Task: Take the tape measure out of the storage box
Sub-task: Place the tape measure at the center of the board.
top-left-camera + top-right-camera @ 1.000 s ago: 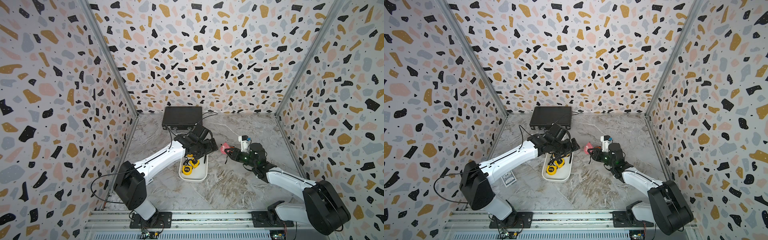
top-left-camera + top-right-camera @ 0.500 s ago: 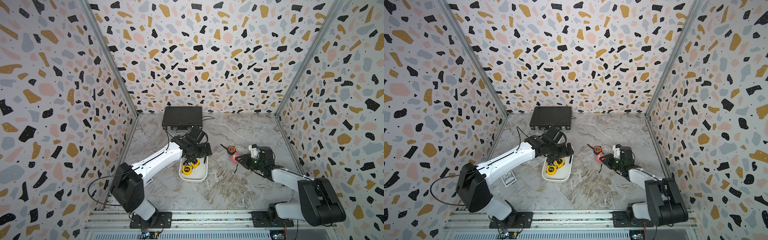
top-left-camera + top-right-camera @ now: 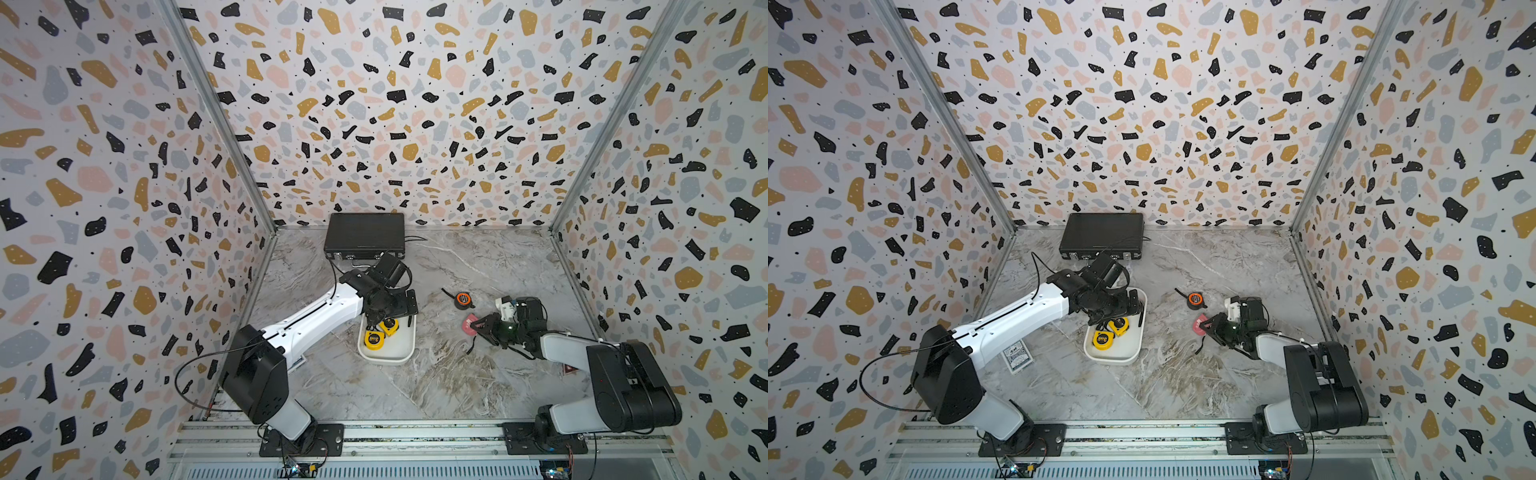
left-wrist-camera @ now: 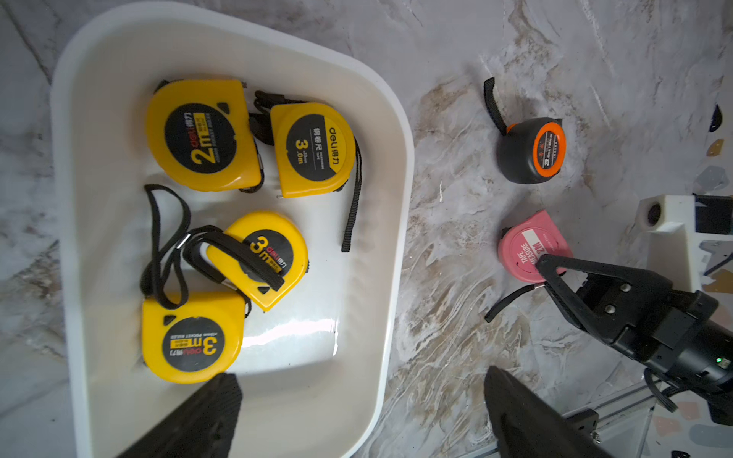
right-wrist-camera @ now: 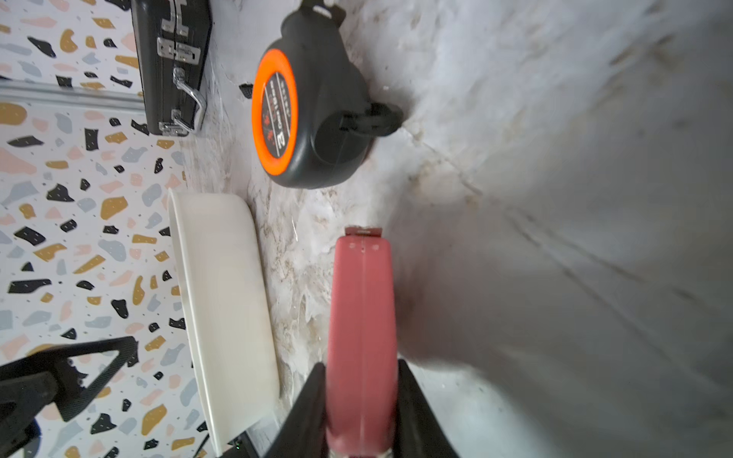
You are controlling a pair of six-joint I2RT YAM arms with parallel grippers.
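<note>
Where it hung aloft, the right tool (image 5: 361, 396) (still gripping) rests the pink tape measure (image 4: 531, 248) down.

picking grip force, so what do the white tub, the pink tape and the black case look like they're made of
Tub: looks like glossy moulded plastic; smooth rounded walls with soft light reflections.
Pink tape: seems matte hard plastic; a moulded seam runs down its edge, with a small metal hook at the end.
Black case: dark ribbed shell, material unclear; the latches and handle shine like polished metal.
</note>
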